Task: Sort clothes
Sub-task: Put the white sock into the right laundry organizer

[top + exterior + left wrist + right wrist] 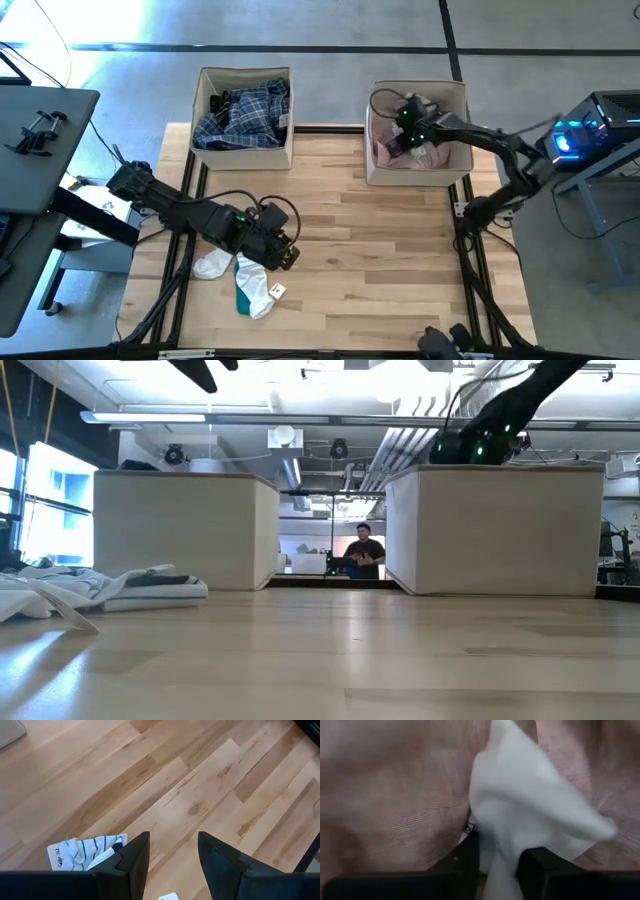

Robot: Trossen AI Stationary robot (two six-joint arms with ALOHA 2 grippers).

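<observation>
Left gripper [284, 250] raised, fingers parted (nothing between), right gripper [408, 112] reached forward, pinching

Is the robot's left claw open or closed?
Open. The left gripper hangs over the table with a clear gap between its fingers, beside the white and teal socks.

Two boxes at the back, socks at the front

The left box [245, 145] holds a shirt [240, 115]. The right box [455, 100] holds another shirt [395, 155]. Socks [250, 285] lie on the surface [380, 260], front left.
</observation>
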